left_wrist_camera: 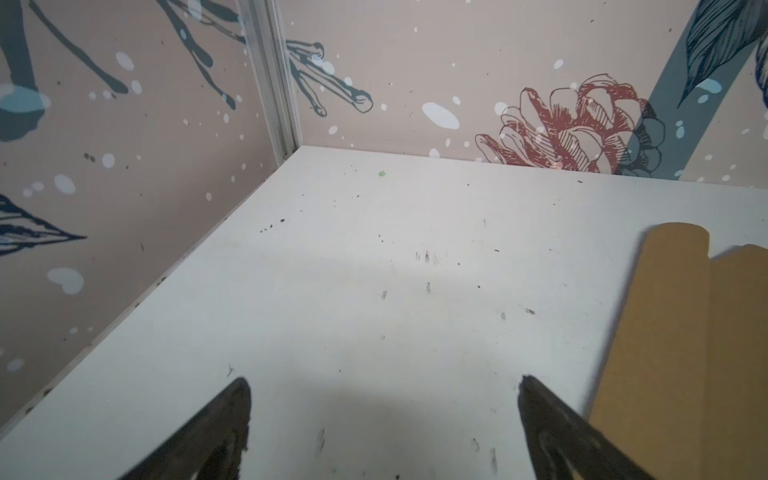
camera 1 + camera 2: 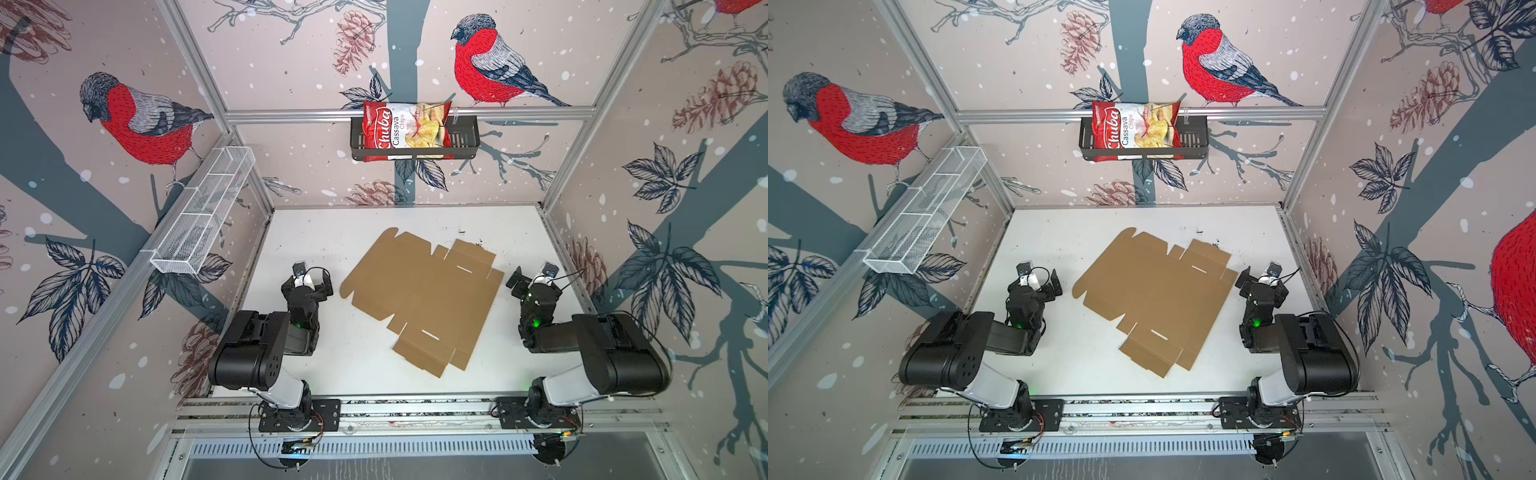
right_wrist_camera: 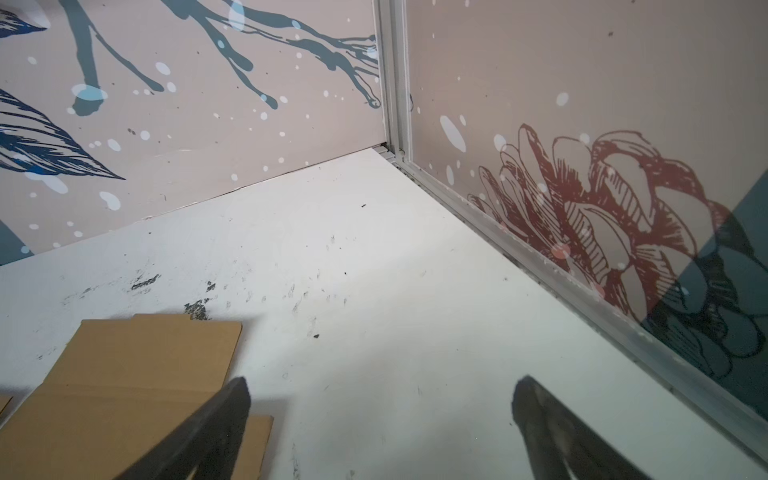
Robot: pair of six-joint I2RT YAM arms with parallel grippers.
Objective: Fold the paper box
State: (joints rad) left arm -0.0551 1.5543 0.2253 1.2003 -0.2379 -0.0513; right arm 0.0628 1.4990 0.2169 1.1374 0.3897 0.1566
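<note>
Both top views: paper box (image 2: 419, 299) between left pincer (image 2: 306, 286) and right pincer (image 2: 535, 286), seemingly released.

One printed item: red and white foil chips bag (image 2: 405, 131), standing in black metal basket (image 2: 465, 139) on the aluminium rail of the back wall. Large white script "Chuba" on red. Beside it "Cassava", then smaller "Chips". Lettering runs sideways. Readable in both top views.

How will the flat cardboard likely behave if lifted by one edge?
The cardboard looks thin and wide: probably light, likely to bend at its flaps. Flat on the smooth table, it would probably slide if pushed.
</note>
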